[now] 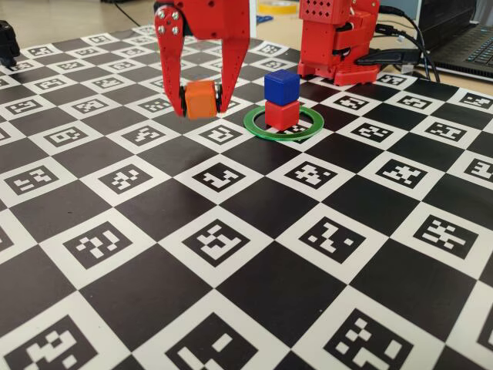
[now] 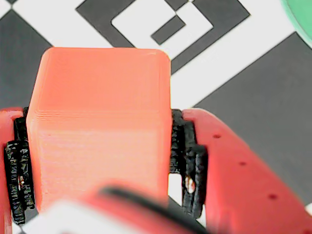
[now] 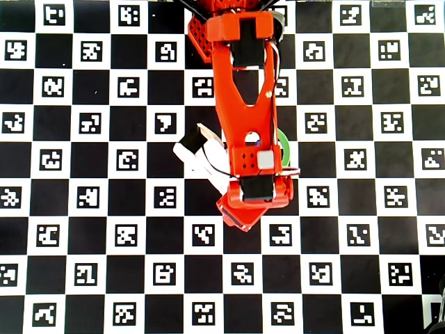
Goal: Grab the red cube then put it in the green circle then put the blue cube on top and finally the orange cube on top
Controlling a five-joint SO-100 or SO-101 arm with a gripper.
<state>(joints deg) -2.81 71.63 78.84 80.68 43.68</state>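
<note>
My red gripper [image 1: 202,104] is shut on the orange cube [image 1: 201,99], holding it low over the board to the left of the stack in the fixed view. The wrist view shows the orange cube [image 2: 100,117] filling the space between the black pads [image 2: 187,161] of the gripper [image 2: 100,168]. The blue cube [image 1: 281,86] sits squarely on the red cube [image 1: 282,115], which stands inside the green circle [image 1: 255,123]. A sliver of the green circle [image 2: 300,12] shows at the wrist view's top right. From overhead the arm hides the cubes, and only an arc of the green circle [image 3: 284,146] shows.
The checkerboard mat [image 1: 231,247] with printed markers covers the table. The arm's red base [image 1: 339,38] stands just behind the stack. A laptop [image 1: 462,42] and cables lie at the back right, and a dark object [image 1: 8,38] sits at the far left edge.
</note>
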